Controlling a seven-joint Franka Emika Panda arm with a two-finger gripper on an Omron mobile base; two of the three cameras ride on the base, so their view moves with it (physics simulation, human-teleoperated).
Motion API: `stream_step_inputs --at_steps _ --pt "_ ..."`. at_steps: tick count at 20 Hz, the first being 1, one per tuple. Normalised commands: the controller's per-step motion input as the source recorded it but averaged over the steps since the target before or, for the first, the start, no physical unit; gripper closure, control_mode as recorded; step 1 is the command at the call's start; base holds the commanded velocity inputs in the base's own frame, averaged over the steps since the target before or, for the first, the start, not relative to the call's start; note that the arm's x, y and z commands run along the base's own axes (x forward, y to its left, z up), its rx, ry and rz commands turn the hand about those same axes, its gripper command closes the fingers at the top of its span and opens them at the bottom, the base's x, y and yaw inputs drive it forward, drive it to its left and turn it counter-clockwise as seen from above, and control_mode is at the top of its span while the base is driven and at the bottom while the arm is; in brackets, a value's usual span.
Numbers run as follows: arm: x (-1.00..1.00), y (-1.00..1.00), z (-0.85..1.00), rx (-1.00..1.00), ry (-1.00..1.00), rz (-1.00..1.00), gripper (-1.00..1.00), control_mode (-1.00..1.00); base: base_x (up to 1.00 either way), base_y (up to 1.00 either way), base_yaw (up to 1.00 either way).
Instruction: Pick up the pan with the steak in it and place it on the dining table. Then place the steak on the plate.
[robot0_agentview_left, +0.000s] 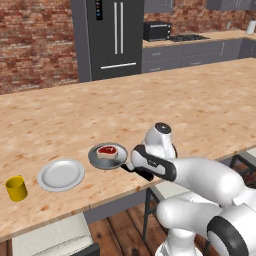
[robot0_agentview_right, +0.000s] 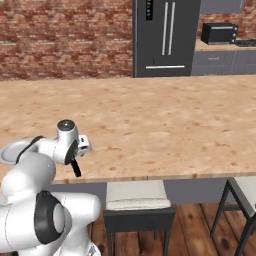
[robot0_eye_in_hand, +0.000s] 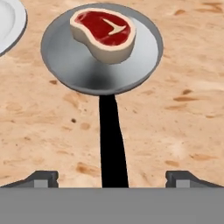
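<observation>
The round grey metal pan (robot0_eye_in_hand: 101, 57) with red steak (robot0_eye_in_hand: 104, 34) sits at frame top on the tan wood-grain dining table (robot0_eye_in_hand: 183, 109). The two-finger gripper (robot0_eye_in_hand: 112, 176) is spread wide astride its black handle; lift straight up before reaching for the steak.

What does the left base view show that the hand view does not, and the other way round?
Left base view, not hand view: a yellow cup left of the plate, the fridge behind the table, and the white arm reaching over the table edge.
Hand view, not left base view: the claw open, its tips wide apart on either side of the black handle, not touching it.
Both: the pan on the table with the steak in it, and the plate beside the pan, apart from it.
</observation>
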Motion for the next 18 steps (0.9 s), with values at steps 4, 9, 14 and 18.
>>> stream_step_inputs --at_steps 4,9,14,18 --pt "-0.13 0.09 0.52 0.00 -0.04 -0.05 -1.00 -1.00 0.00 0.00 0.00" --pt "-0.38 0.03 0.53 0.00 -0.08 -0.01 -1.00 -1.00 0.00 0.00 0.00" --pt "-0.40 0.07 0.42 0.00 -0.13 0.00 -1.00 -1.00 0.00 0.00 0.00" --pt "0.09 0.25 0.20 0.00 -0.14 0.00 -1.00 -1.00 0.00 0.00 0.00"
